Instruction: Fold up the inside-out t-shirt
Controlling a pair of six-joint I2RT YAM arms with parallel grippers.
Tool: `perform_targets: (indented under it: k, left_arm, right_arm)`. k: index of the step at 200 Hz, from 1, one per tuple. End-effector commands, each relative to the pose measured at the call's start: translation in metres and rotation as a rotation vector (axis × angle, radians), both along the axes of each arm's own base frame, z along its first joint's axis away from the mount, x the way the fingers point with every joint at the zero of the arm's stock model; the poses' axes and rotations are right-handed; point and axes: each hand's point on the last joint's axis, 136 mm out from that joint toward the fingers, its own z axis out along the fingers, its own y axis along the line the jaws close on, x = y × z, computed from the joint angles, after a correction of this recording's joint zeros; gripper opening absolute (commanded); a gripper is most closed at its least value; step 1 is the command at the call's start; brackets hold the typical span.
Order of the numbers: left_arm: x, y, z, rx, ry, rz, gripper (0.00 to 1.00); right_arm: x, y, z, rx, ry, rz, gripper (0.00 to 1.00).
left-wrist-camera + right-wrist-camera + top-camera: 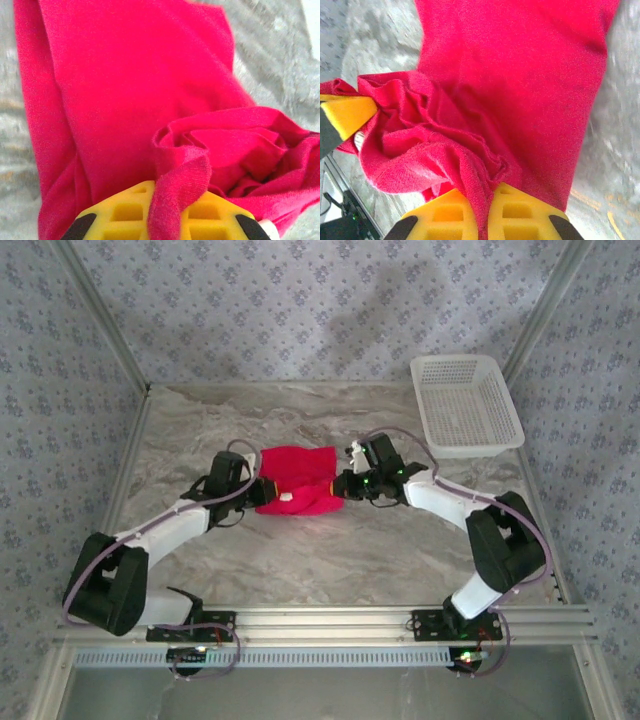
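The inside-out t-shirt [297,475] is a bright red bundle, partly folded, in the middle of the marble table. My left gripper [262,490] holds its left side and my right gripper [338,485] holds its right side. In the left wrist view the yellow fingers are shut on a twisted strip of the t-shirt [125,75], with the left gripper [170,205] low in the frame. The right wrist view has the right gripper [487,212] shut on a gathered fold of the t-shirt [520,75]. There the left gripper's yellow finger [345,114] pinches the far edge.
A white mesh basket [497,410] stands at the back right of the table [330,560]. Metal frame posts and patterned walls close in the sides and back. A rail runs along the near edge by the arm bases.
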Motion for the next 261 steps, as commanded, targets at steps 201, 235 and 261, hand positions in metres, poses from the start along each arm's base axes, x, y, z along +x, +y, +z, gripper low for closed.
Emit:
perform_targets:
  k: [201, 235, 261]
  left_arm:
    - [0.16, 0.052, -0.033, 0.075, 0.045, 0.167, 0.0]
    - [0.164, 0.05, -0.005, 0.081, -0.034, 0.155, 0.0]
    - [0.169, 0.048, 0.007, 0.07, -0.084, 0.145, 0.0]
  right_arm:
    - [0.175, 0.035, -0.034, -0.1, 0.021, -0.152, 0.01]
    - [0.175, 0.041, -0.006, -0.1, -0.062, -0.142, 0.01]
    - [0.178, 0.041, 0.001, -0.088, -0.087, -0.147, 0.02]
